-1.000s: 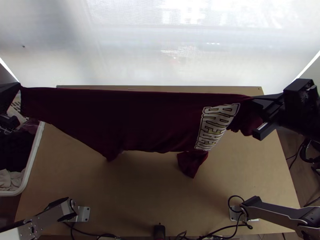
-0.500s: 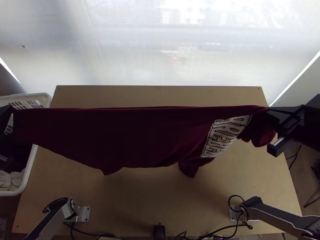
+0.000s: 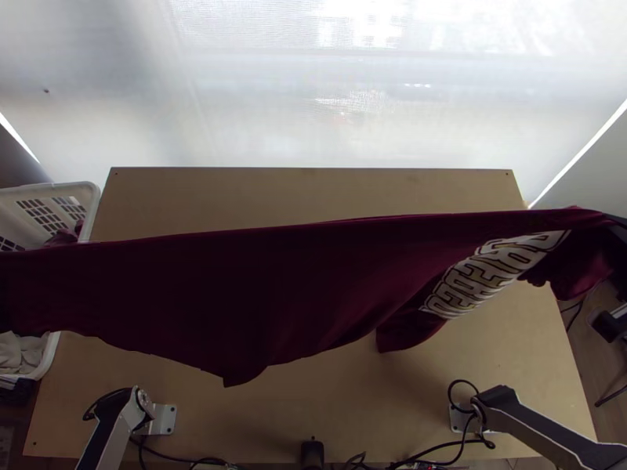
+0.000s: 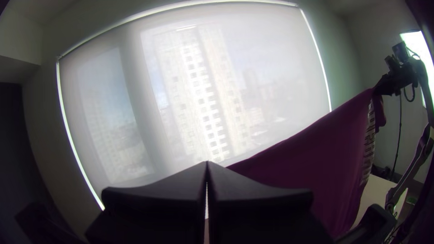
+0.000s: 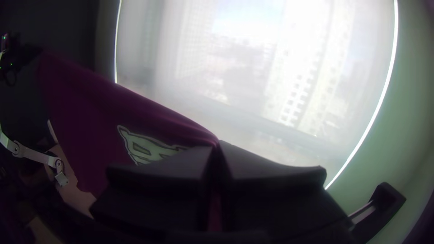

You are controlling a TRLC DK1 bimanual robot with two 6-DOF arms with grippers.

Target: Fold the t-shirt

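T-shirt (image 3: 259, 290): it is hanging stretched between 2 hands, above the bench (image 3: 313, 411); if the bottom is touching, I cannot tell.
Left hand (image 4: 207, 163): it is pinching 1 upper corner, fingers pressed together.
Right hand (image 5: 218, 143): it is also pinching, narrow, at the other upper corner, near the white letters (image 3: 501, 270).
Fresh change: the letter end is moving outward, and the lower edge is coming nearer to the arm bases (image 3: 163, 419).
Meaning for folding: the cloth is getting straighter, I think, for laying down; the 1st fold is still waiting.
Against the earlier frame: the upper edge is slanting now, while before it was running almost level.
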